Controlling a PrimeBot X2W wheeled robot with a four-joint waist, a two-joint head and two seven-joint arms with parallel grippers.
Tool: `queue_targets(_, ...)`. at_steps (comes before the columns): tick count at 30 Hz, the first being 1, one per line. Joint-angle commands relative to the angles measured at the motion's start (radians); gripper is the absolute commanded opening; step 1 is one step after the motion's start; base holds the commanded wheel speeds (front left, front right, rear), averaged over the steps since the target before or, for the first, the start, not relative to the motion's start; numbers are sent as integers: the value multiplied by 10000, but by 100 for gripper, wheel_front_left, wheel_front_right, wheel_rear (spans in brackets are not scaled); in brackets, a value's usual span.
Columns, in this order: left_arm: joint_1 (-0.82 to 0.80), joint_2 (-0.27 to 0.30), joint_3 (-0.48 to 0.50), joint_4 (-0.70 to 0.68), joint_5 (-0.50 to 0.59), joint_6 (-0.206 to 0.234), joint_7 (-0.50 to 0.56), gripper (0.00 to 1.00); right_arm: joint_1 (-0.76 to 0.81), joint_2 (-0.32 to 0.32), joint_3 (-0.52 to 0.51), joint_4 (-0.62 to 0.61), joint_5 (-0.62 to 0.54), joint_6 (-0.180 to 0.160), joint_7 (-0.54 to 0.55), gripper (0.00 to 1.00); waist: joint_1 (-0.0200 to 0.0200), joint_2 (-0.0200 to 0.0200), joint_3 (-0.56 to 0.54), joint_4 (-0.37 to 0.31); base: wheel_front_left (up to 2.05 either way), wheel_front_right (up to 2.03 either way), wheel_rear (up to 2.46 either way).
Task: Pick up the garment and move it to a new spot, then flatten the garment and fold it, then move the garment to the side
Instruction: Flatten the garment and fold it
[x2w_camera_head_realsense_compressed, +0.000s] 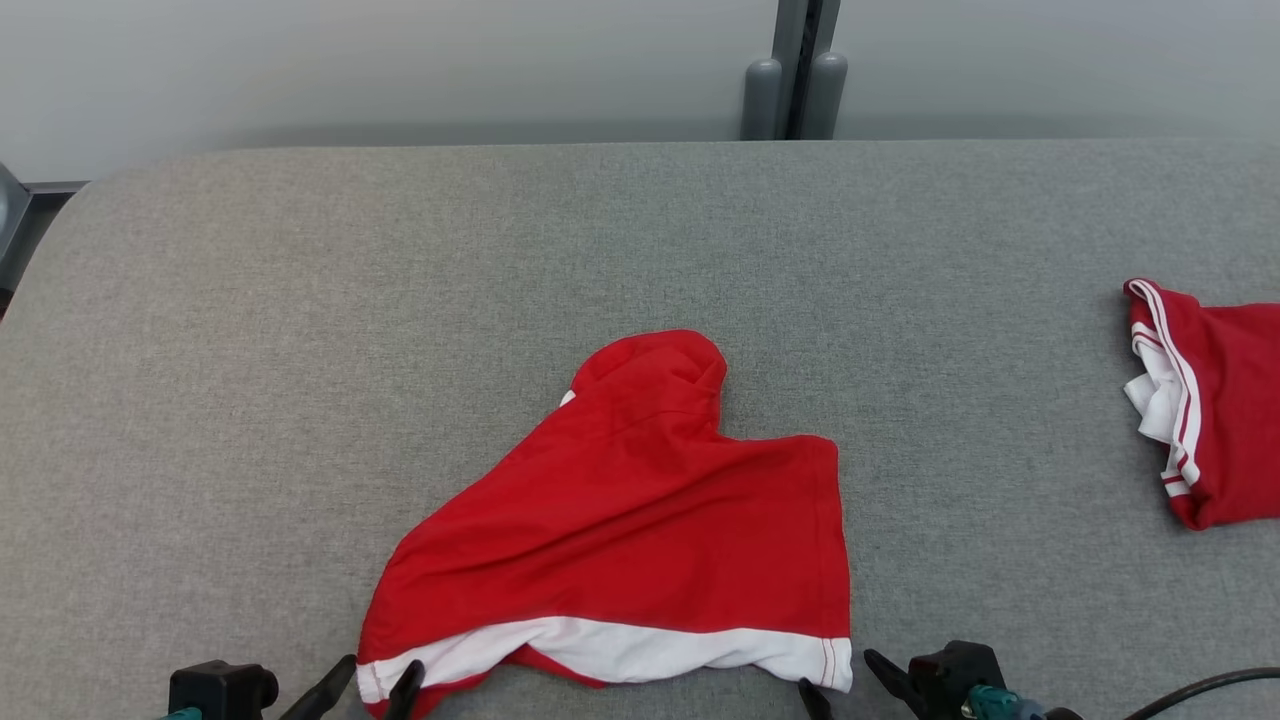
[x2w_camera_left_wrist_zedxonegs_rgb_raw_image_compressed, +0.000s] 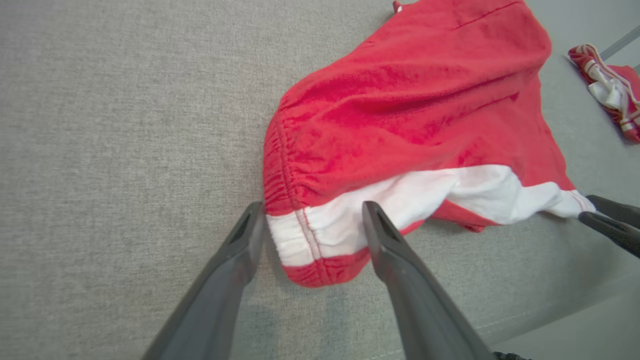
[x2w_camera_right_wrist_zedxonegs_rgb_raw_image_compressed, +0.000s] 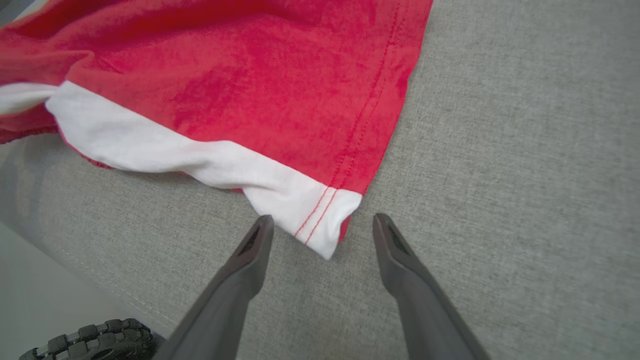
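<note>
On the desk (x2w_camera_head_realsense_compressed: 300, 350), the garment's (x2w_camera_head_realsense_compressed: 640, 500) near corners are straddled by the left tool (x2w_camera_left_wrist_zedxonegs_rgb_raw_image_compressed: 313, 212) and right tool (x2w_camera_right_wrist_zedxonegs_rgb_raw_image_compressed: 323, 220), both wide open, empty.

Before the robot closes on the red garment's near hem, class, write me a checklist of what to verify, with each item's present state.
1. Left gripper open: ok.
2. Right gripper open: ok.
3. Left hem corner between the left jaws: ok.
4. Right hem corner between the right jaws: ok.
5. Red garment lying flat: not ok; wrinkled, white band twisted.
6. Second garment apart, at the grey table's right: ok.
</note>
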Motion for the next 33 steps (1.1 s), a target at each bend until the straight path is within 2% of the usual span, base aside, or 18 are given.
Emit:
queue_targets(1, -40, 68, -27, -30, -112, 5, 88, 100, -88, -5, -56, -37, -111, 1, 18, 100, 0, 0, 35, -8, 0, 0, 0)
queue_targets(15, -177, 61, -269, 152, -433, 3, 237, 100, -180, 22, 12, -128, -109, 1, 176, 100, 0, 0, 291, 65, 0, 0, 0)
queue_targets(16, -205, 76, -288, 182, -465, 2, 214, 100, -219, 25, 19, -101, -107, 1, 193, 99, 0, 0, 314, 72, 0, 0, 0)
queue_targets(17, -234, 95, -311, 205, -493, 1, 195, 98, -238, 27, 28, -63, -104, 1, 191, 93, 0, 0, 337, 79, 0, 0, 0)
queue_targets(18, -234, 95, -311, 205, -493, 1, 195, 98, -238, 27, 28, -63, -104, 1, 191, 93, 0, 0, 337, 79, 0, 0, 0)
queue_targets(19, -259, 116, -355, 227, -515, 0, 201, 84, -278, 30, 28, -36, -80, 1, 144, 90, 0, 0, 362, 89, 0, 0, 0)
queue_targets(21, -321, 139, -444, 246, -572, -3, 186, 45, -368, 35, 27, 30, -28, 1, 145, 64, 0, 0, 409, 107, 0, 0, 0)
queue_targets(22, -358, 166, -512, 260, -611, -4, 199, 27, -431, 41, -8, 55, 23, 1, 88, 44, 0, 0, 431, 112, 0, 0, 0)
queue_targets(23, -401, 186, -560, 277, -642, -6, 178, 2, -461, 43, -32, 117, 50, 1, 122, 19, 0, 0, 453, 115, 0, 0, 0)
queue_targets(24, -425, 220, -618, 306, -709, -7, 170, 0, -507, 45, 32, 172, 87, 1, 143, 0, 0, 0, 476, 111, 0, 0, 0)
queue_targets(29, -601, 425, -842, 164, -1112, -10, -120, 0, -859, 46, -273, -81, 734, 1, -328, 0, 0, 0, 495, -60, 0, 0, 0)
queue_targets(33, -639, 707, -793, -856, -1817, -11, -434, 0, -1047, 47, -801, -1463, 2011, 4, -497, 0, 0, 0, 486, -317, 0, 0, 0)
